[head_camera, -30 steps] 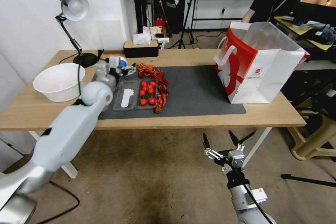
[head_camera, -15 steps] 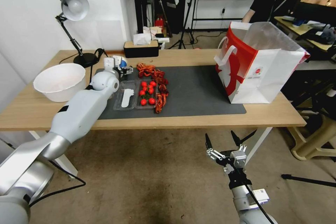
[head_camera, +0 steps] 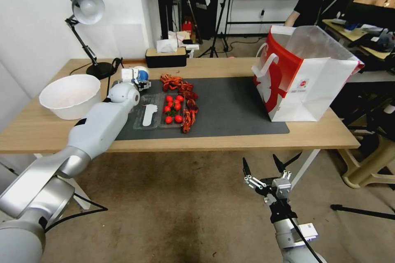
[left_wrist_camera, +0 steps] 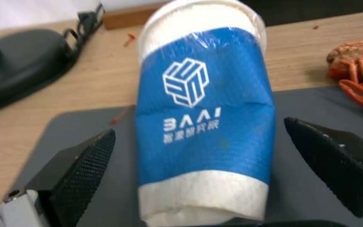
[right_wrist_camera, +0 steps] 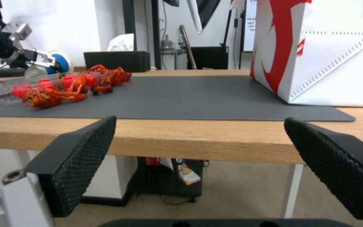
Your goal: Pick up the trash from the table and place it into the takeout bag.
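A blue-and-white paper cup (head_camera: 142, 74) (left_wrist_camera: 202, 94) seems to lie on its side at the dark mat's (head_camera: 230, 107) far left corner on the table (head_camera: 247, 141). My left gripper (head_camera: 142, 80) (left_wrist_camera: 199, 127) is open around it, one finger (left_wrist_camera: 85, 164) on each side with a gap to the cup. The white takeout bag (head_camera: 304, 78) (right_wrist_camera: 328, 53) with its red side stands open at the table's right end. My right gripper (head_camera: 265, 168) (right_wrist_camera: 200, 119) hangs open and empty below the table's front edge, over the floor.
A clear tray with tomatoes (head_camera: 164, 111) and red crayfish shells (head_camera: 187, 102) lie just right of the cup. A big white bowl (head_camera: 70, 94), a desk lamp (head_camera: 88, 28) and a black tissue box (head_camera: 165, 57) stand at the left and back.
My left arm has stretched farther toward the table's back left, bringing its open gripper around the paper cup. The right gripper has barely moved.
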Controlling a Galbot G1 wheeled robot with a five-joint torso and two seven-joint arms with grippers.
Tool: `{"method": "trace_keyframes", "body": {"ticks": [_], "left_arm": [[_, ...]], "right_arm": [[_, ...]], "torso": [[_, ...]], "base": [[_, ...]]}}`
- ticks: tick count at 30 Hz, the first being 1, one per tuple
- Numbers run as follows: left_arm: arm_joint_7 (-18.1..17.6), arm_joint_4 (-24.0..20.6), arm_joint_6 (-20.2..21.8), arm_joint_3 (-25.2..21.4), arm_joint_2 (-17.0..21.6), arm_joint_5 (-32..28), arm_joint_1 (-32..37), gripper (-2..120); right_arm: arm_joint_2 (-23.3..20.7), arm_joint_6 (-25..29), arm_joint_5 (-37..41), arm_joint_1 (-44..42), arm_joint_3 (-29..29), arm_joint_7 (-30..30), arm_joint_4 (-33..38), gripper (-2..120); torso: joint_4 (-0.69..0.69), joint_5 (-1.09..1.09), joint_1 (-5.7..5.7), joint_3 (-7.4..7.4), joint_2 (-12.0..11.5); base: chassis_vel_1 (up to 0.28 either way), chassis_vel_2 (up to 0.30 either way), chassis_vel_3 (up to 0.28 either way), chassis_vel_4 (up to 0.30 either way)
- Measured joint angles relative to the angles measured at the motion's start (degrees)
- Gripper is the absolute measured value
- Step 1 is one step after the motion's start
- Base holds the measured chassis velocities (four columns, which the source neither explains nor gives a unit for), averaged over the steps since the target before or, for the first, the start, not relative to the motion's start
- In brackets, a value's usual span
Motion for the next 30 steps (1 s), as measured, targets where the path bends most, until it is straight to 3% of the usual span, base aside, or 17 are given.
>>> {"method": "trace_keyframes", "body": {"ticks": [9,12,23,26,30], "left_arm": [[0.4,3.2,0.5,0.1,-1.1,-1.9,-1.2,96],[0.6,3.8,1.6,-0.1,-1.5,-5.7,-1.7,79],[0.4,3.5,1.8,-0.4,-1.3,-7.8,-1.0,42],[0.4,2.5,1.7,-0.6,-0.9,-8.0,-0.7,32],[0.5,-2.6,0.7,-0.9,0.6,-8.0,0.5,21]], "right_arm": [[-0.1,0.1,0.0,0.1,0.0,-0.1,-0.1,100],[-0.1,0.2,0.0,0.1,-0.1,-0.1,-0.2,100],[-0.1,0.5,0.1,0.0,-0.1,-0.1,-0.5,100],[-0.1,0.6,0.1,0.0,-0.1,-0.1,-0.5,100],[0.0,0.6,0.0,0.1,-0.2,-0.1,-0.5,100]], "torso": [[-0.01,0.00,0.00,-0.01,0.0],[-0.01,0.00,0.00,0.00,0.0],[-0.01,0.00,0.00,-0.01,0.0],[-0.01,0.00,0.00,-0.01,0.0],[0.00,-0.01,0.00,0.00,0.0]], "base": [[0.000,0.000,0.000,0.000],[0.000,0.000,0.000,0.000],[0.000,0.000,0.000,0.000],[0.000,0.000,0.000,0.000],[0.000,0.000,0.000,0.000]]}}
